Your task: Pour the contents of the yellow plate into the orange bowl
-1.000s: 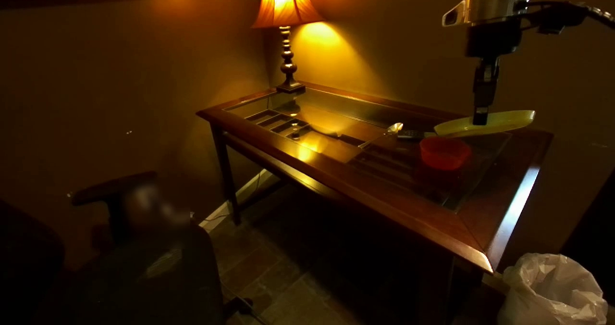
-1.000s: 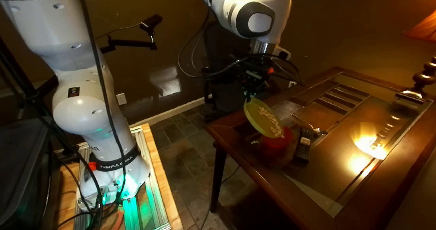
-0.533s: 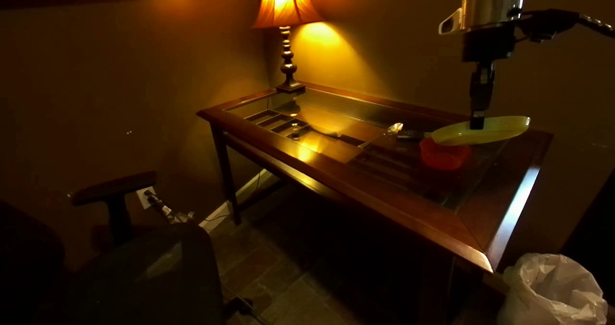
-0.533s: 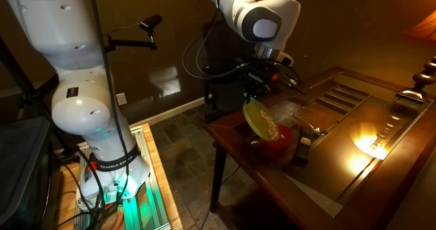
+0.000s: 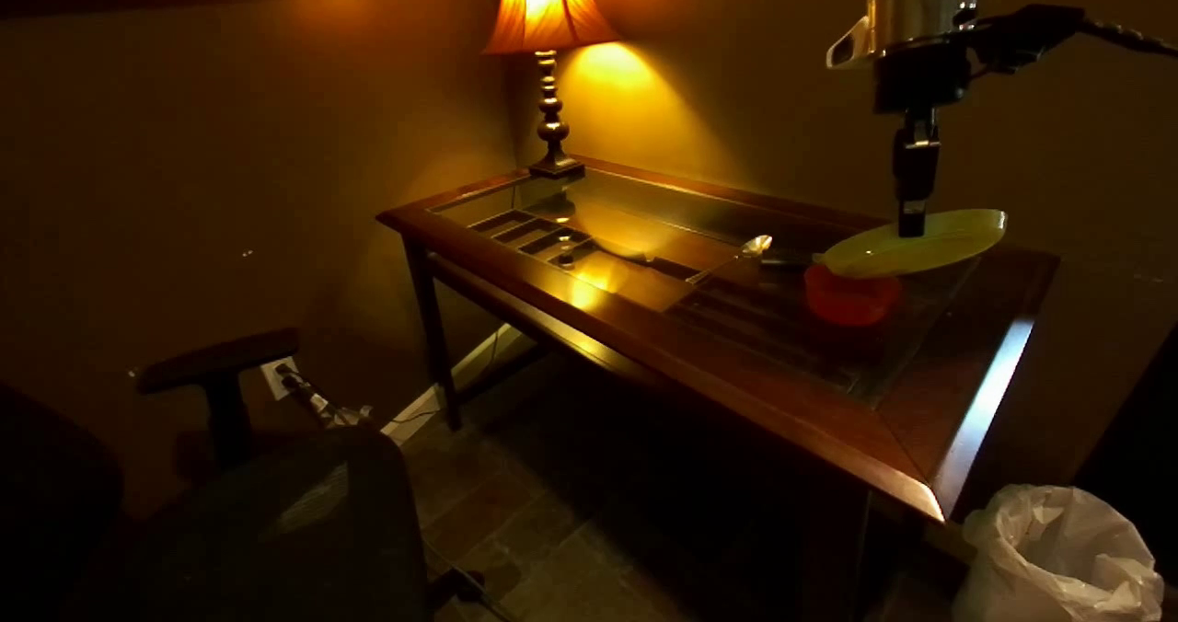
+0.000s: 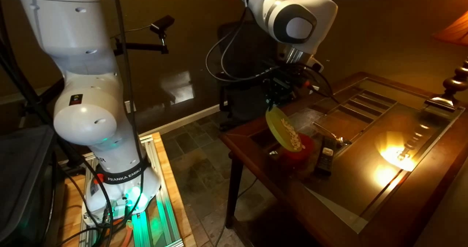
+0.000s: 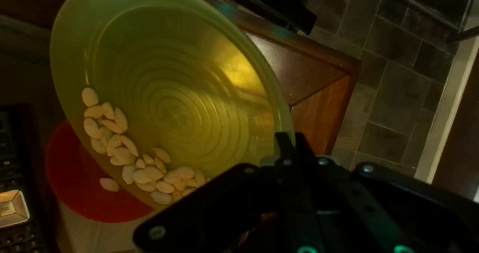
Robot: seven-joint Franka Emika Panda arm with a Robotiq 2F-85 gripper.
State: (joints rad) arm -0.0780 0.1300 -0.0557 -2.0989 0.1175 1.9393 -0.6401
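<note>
My gripper is shut on the rim of the yellow plate. The plate hangs tilted from my fingers, its low edge over the orange bowl. Several pale pieces lie bunched along the plate's low edge; one pale piece shows in the bowl. In an exterior view, my gripper holds the plate above the bowl on the table. Elsewhere the plate partly covers the bowl's far rim, below my gripper. The plate hides part of the bowl's inside.
A black remote lies close beside the bowl, and a spoon lies beyond it. A lamp stands at the table's far corner. The glass-topped wooden table's corner is near the bowl. A lined bin stands on the floor.
The plate has shifted slightly sideways, and it tilts more steeply toward the bowl. The pale pieces have slid closer to its low edge. The gripper keeps its hold.
</note>
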